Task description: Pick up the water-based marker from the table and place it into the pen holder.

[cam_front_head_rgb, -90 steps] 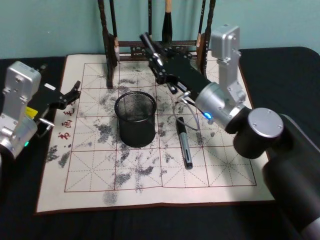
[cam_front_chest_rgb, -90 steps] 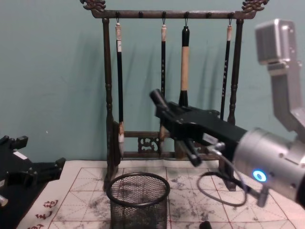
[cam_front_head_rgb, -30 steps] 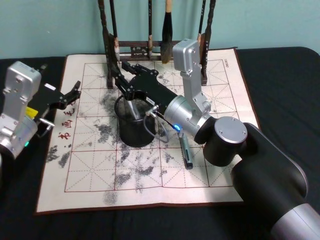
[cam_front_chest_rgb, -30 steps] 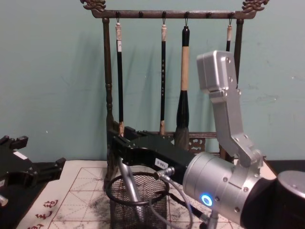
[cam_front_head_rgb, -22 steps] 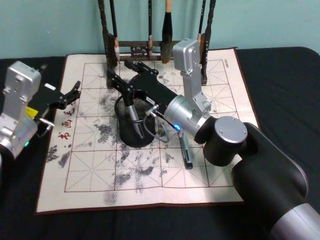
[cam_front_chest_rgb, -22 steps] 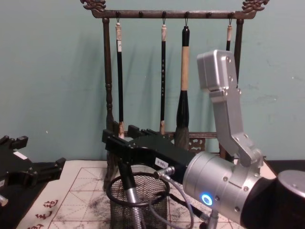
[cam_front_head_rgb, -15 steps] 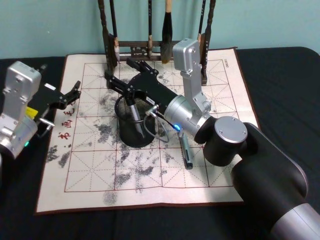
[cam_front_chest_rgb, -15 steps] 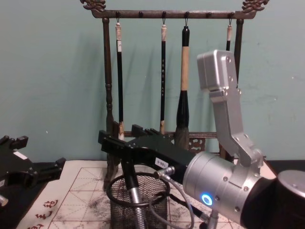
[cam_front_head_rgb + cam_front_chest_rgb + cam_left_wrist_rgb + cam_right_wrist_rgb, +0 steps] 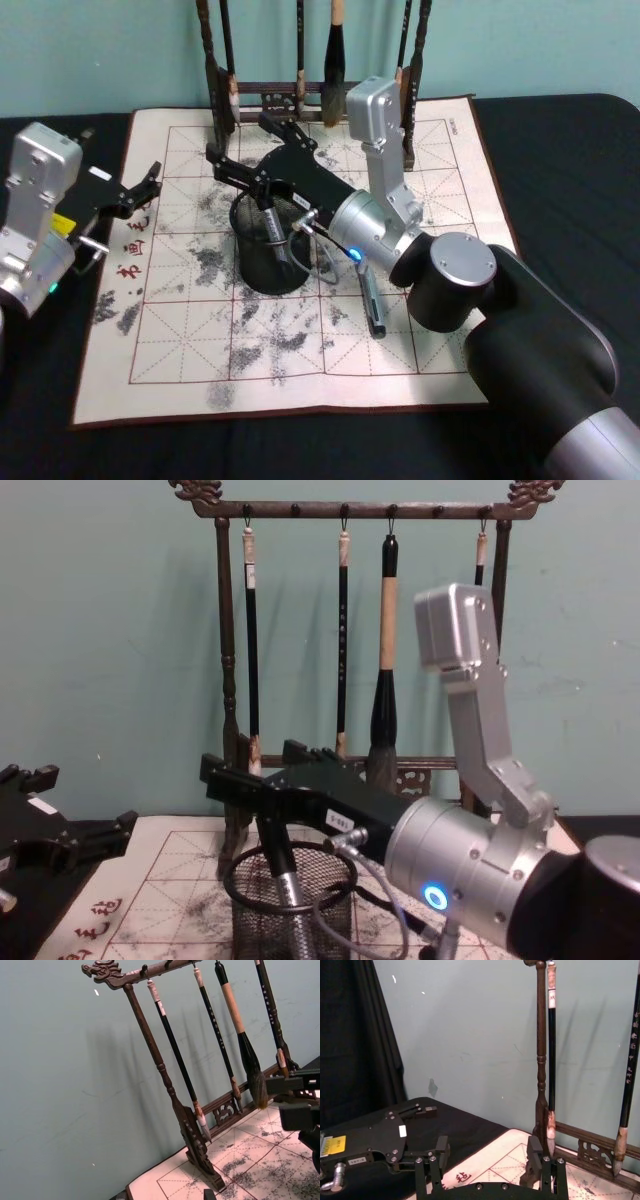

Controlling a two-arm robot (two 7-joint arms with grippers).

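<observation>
The water-based marker point(image 9: 272, 226), black-capped with a silver body, stands tilted inside the pen holder point(image 9: 255, 268), a round black mesh cup on the cream mat of the table point(image 9: 180, 340). My right gripper point(image 9: 240, 141) hovers just above the cup's far rim, open, its fingers spread wide and apart from the marker. The chest view has the marker point(image 9: 284, 882) rising out of the pen holder point(image 9: 250, 922) under the right gripper point(image 9: 250, 762). My left gripper point(image 9: 145, 185) rests open at the mat's left edge.
A tall dark wooden rack point(image 9: 300, 95) with hanging calligraphy brushes stands right behind the cup. A second black-and-grey pen point(image 9: 370, 296) lies on the mat to the right of the cup, under my right forearm. A thin cable point(image 9: 345, 930) loops beside the cup.
My right gripper swung left from the rack to the cup and spread its fingers. The marker left its grip, slid down and now stands in the pen holder. The left arm stayed still.
</observation>
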